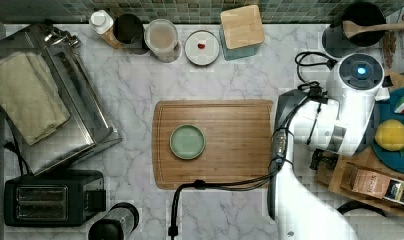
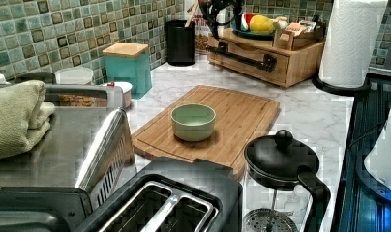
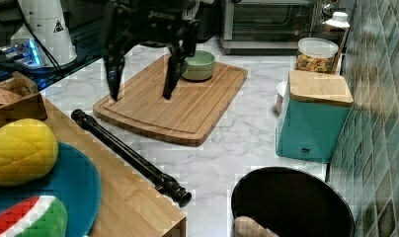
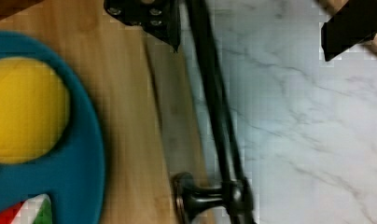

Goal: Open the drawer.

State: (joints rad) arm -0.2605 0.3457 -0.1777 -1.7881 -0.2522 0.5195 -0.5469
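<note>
The drawer (image 2: 254, 60), a shallow light-wood front under a wooden stand, sits closed at the back of the marble counter (image 2: 309, 113), past the far end of the bamboo cutting board (image 2: 232, 116) in the left view. Its long black bar handle (image 2: 242, 56) runs the width of the front. The right view shows what the left view hides: the gripper (image 3: 140, 94) hangs above the gap between the drawer and the cutting board, its two black fingers (image 3: 113, 74) spread wide and holding nothing. The wrist view looks straight down on the bar handle (image 4: 214, 107), which passes between the two fingertips (image 4: 154, 21), one over the drawer's wooden top, the other over bare marble; neither touches the bar. A teal plate (image 4: 91, 140) with a yellow fruit (image 4: 23, 109) rests on the stand just behind the drawer front. From the top view, the white arm (image 1: 340, 120) covers the drawer itself, while a green bowl (image 1: 187, 141) stands on the cutting board, well apart from the drawer. A teal canister with a wooden lid (image 3: 313, 116) stands beside the board, against the tiled wall.
</note>
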